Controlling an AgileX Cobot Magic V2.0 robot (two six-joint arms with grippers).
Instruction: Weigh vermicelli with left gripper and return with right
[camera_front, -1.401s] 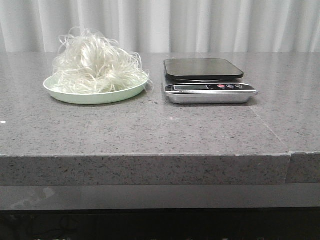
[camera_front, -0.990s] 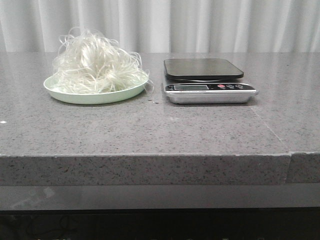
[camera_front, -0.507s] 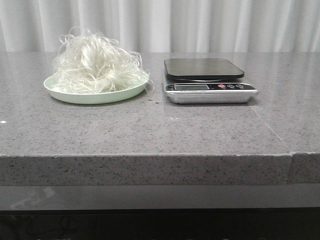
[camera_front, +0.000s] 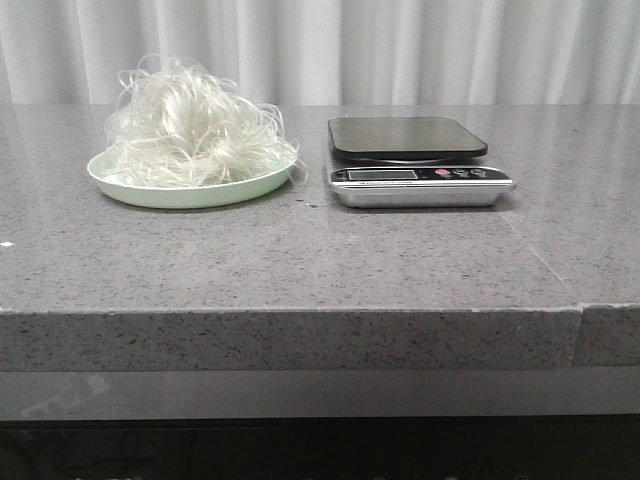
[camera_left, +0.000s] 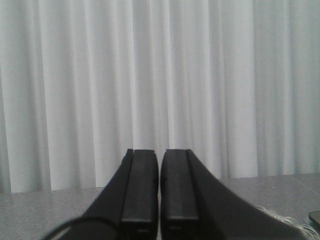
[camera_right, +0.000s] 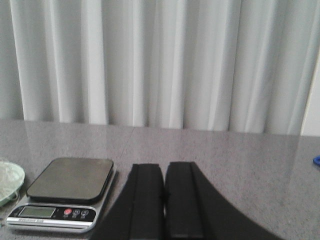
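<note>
Vermicelli (camera_front: 190, 125) heaped on plate (camera_front: 180, 192) beside scale (camera_front: 415, 160)

The front view looks low and level across the stone table (camera_front: 300, 260) toward a white curtain (camera_front: 400, 50), taking in the plate (camera_front: 190, 190) and the kitchen scale (camera_front: 415, 160). Both wrist views face the same curtain from just above the tabletop. The right wrist view shares the scale (camera_right: 65, 192) and the plate's edge (camera_right: 15, 182) with the front view.
</note>
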